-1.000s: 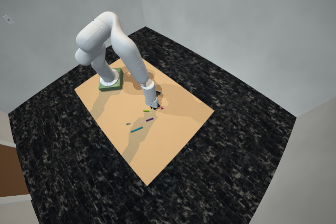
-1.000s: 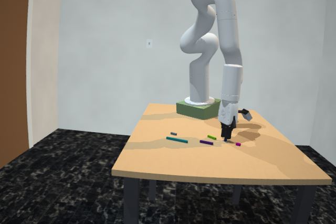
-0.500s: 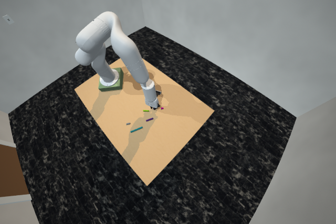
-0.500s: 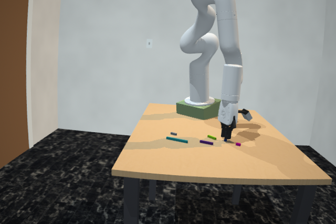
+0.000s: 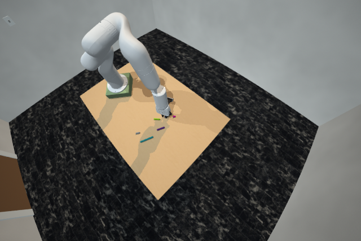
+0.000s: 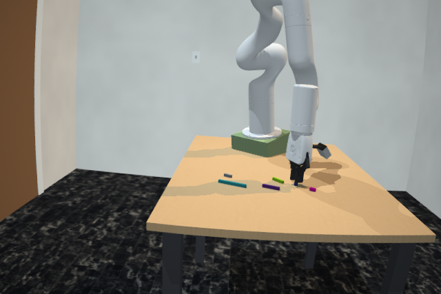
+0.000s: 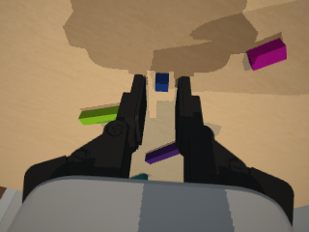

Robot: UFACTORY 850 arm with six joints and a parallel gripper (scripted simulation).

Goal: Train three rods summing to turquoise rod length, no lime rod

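Pale grey walls stand behind the wooden table point(image 5: 186, 145) point(image 6: 284, 219), its pedestal green point(image 5: 128, 93) point(image 6: 245, 145). Low over the wood, right of centre in the exterior frame, the gripper point(image 5: 166, 116) point(image 6: 296, 181) point(image 7: 161, 91) points down, its fingers slightly apart and holding nothing. The blue rod point(image 6: 295, 184) point(image 7: 161, 82) shows between the tips in the wrist view. Magenta point(image 5: 174, 116) point(image 6: 312, 189) point(image 7: 266, 54) lies at that view's upper right, lime point(image 5: 157, 119) point(image 6: 278, 180) point(image 7: 98, 115) left. Around the top frame's lower middle, purple point(image 5: 160, 128) point(image 6: 270, 186) point(image 7: 162, 153) lies apart from turquoise point(image 5: 146, 139) point(image 6: 232, 183) point(image 7: 140, 177); grey point(image 5: 137, 132) point(image 6: 227, 175) sits near turquoise. No train stands.

The tabletop point(image 5: 186, 139) point(image 6: 284, 215) point(image 7: 39, 58) looks like smooth, pale wood
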